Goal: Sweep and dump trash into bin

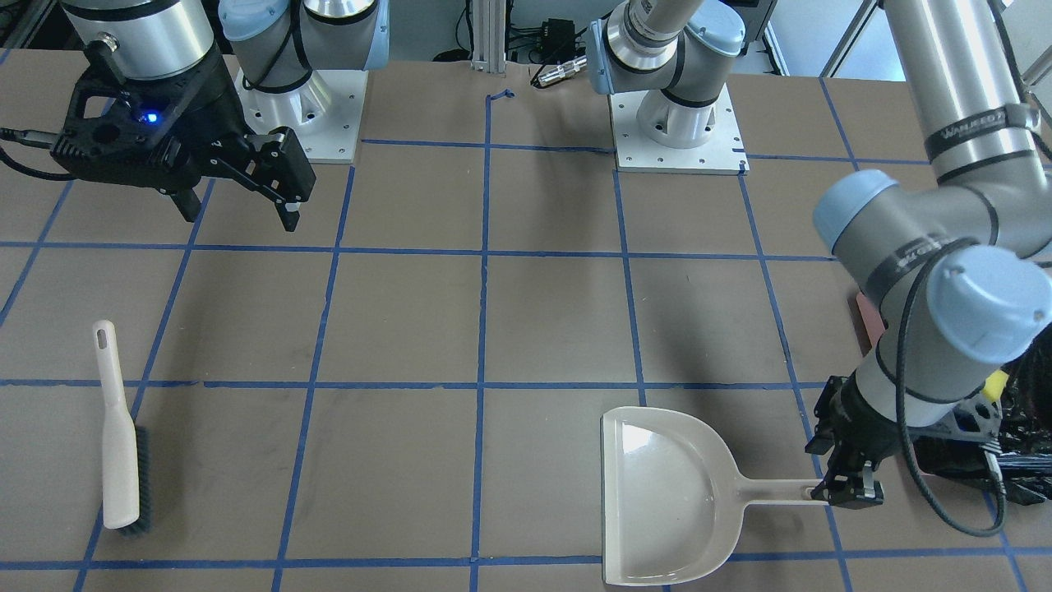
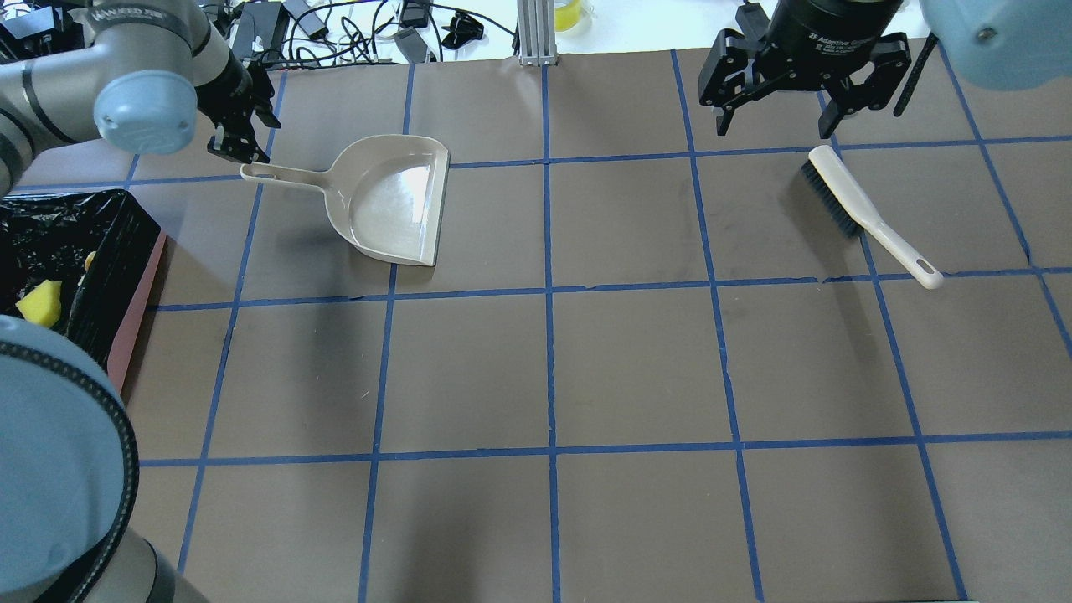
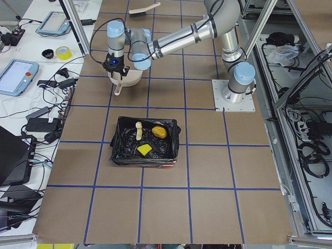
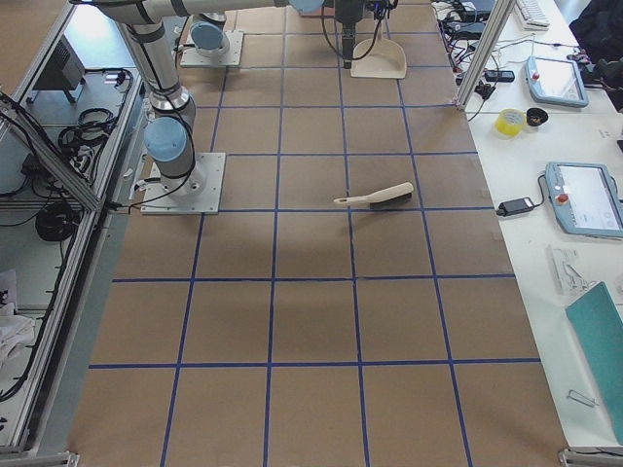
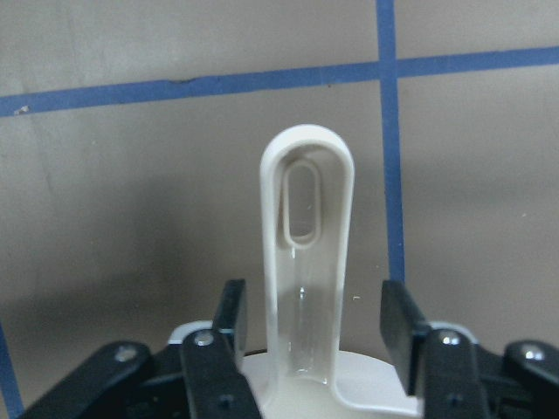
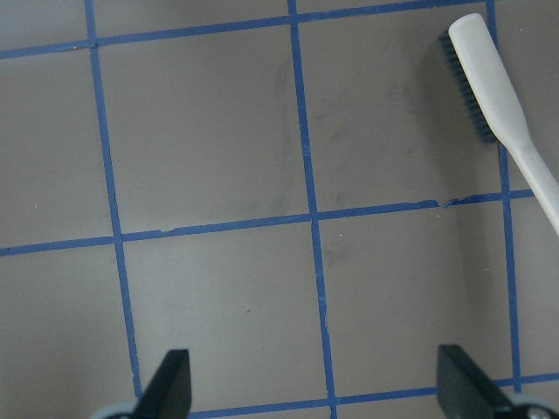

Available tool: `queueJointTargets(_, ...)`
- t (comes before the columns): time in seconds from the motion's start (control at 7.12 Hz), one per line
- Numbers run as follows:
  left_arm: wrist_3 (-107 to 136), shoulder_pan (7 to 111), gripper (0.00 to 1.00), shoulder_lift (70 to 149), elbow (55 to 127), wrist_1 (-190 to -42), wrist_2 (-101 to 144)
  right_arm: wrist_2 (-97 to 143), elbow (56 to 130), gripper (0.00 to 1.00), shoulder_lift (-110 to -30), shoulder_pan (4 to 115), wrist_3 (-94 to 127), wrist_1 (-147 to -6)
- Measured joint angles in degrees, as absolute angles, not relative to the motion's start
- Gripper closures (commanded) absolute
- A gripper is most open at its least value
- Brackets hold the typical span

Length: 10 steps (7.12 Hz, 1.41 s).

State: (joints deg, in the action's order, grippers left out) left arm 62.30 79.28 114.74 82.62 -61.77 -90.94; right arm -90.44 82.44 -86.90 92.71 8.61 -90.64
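Observation:
The pink bin with its black bag (image 3: 120,153) holds all the trash: a golden-brown lump (image 3: 159,132), a tan pastry (image 3: 138,130) and a yellow sponge wedge (image 3: 144,150). The sponge (image 2: 39,303) also shows in the overhead view inside the bin (image 2: 141,289). My left gripper (image 5: 310,305) is open, with its fingers (image 5: 231,310) well above the empty beige dustpan's handle (image 5: 307,262). It also shows in the overhead view (image 2: 239,149) at the handle's end. My right gripper (image 2: 770,126) is open and empty, high above the table.
The dustpan (image 2: 394,201) lies flat on the table. The beige brush (image 2: 863,209) lies on the table below my right gripper and also shows in the right wrist view (image 6: 489,78). Blue tape lines grid the brown table. Cables and tablets lie beyond the far edge.

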Motion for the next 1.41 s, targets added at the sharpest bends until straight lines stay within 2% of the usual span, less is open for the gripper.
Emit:
queueJointTargets(0.14,51.5,79.4,0.26,110.5,82.5,-65.5,-91.0,-90.4,82.4,0.0,-86.9,92.7,8.6,-90.6)
queueJointTargets(0.28,42.0,79.2,0.0,106.7,82.6,-67.5,-90.9,-90.4,82.4,0.0,-86.9,92.7,8.6,-90.6)
queueJointTargets(0.7,23.4,79.3,0.0,99.9,83.7,-70.8,-89.8,-90.4,82.4,0.0,-86.9,92.7,8.7,-90.6)
queueJointTargets(1.41,3.7,81.7,0.0,91.9,91.1,-80.8,-84.5,-90.4,82.4,0.0,-86.9,92.7,8.8,-90.6)
